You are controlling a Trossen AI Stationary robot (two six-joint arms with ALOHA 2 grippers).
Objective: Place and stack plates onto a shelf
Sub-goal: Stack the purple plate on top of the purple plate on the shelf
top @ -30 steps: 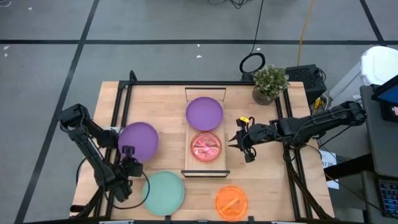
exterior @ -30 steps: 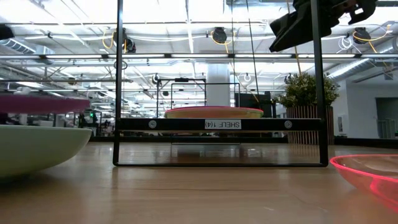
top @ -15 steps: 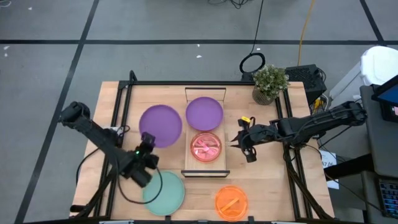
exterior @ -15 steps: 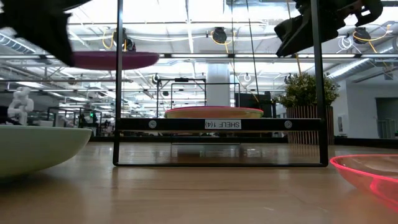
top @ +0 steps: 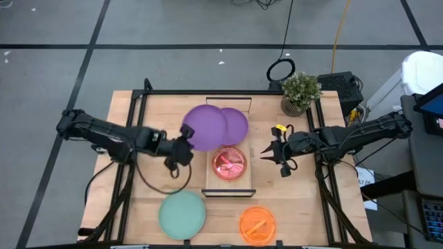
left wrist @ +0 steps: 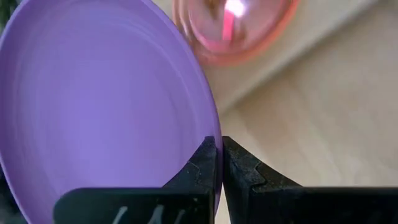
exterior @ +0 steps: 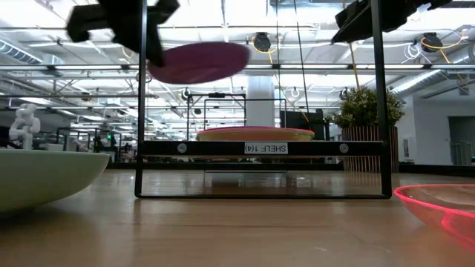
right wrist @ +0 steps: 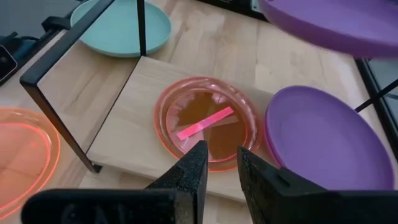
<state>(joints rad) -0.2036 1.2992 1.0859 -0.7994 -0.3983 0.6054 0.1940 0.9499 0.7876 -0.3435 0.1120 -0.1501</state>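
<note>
— Why is the left gripper (top: 181, 153) carrying that big round purple plastic plate (top: 205, 127) so high?

— I'd guess so it clears the black end frame of the long light-wood shelf (top: 243, 181). Its fingers are clenched on the plate's rim, right at the edge, and the plate hangs over the shelf's far end, partly above a second large purple plate (top: 237, 126) already lying on the board. Looks meant to stack on that one.

— And the small translucent red-pink plate (top: 229, 162)?

— On the shelf too, beside the resting purple one. The mint-green plate (top: 182, 213) and the orange translucent plate (top: 257, 224) sit on the tabletop, not yet shelved.

— The right gripper (top: 276, 153)?

— Hovering just beside the shelf, jaws slightly apart, holding nothing.

— Anything you can't make out?

— How much air lies between the two purple plates; the carried one covers the overlap from above.
</note>
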